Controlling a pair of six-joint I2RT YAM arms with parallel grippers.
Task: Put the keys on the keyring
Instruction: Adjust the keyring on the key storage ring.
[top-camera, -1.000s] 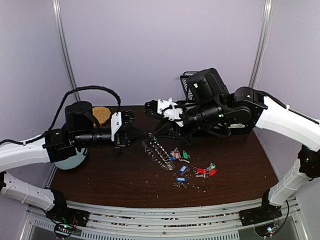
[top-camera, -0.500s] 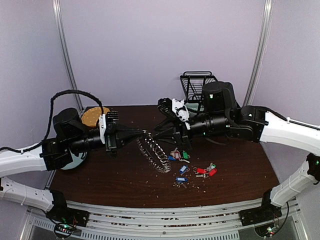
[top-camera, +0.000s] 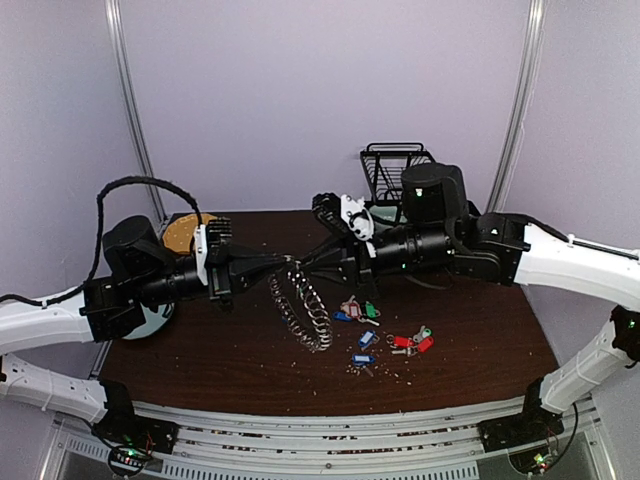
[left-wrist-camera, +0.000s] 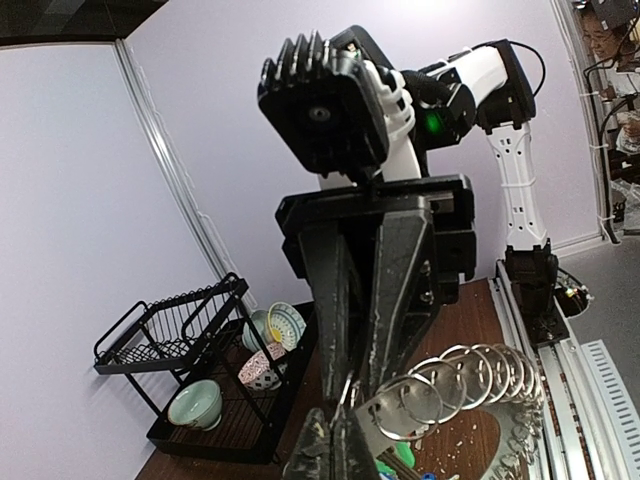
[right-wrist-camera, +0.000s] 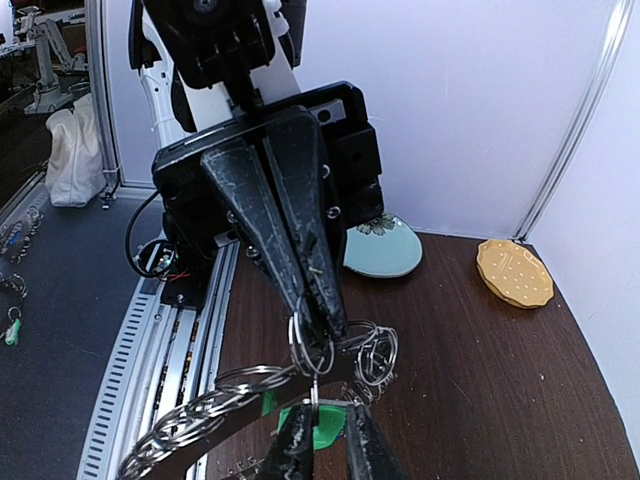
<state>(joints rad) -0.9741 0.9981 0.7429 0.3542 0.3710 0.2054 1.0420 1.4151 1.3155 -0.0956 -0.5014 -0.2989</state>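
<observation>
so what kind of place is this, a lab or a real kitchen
Probably a robotics lab booth: plain lilac partition walls, a metal mounting rail along the table's near edge, and a dish rack set out as a prop.

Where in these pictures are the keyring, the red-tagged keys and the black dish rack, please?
keyring (left-wrist-camera: 480, 372): left wrist view, on the coil of linked rings.
red-tagged keys (top-camera: 403, 341): top external view, on one red tag.
dish rack (top-camera: 383, 160): top external view, on its wire side.
</observation>
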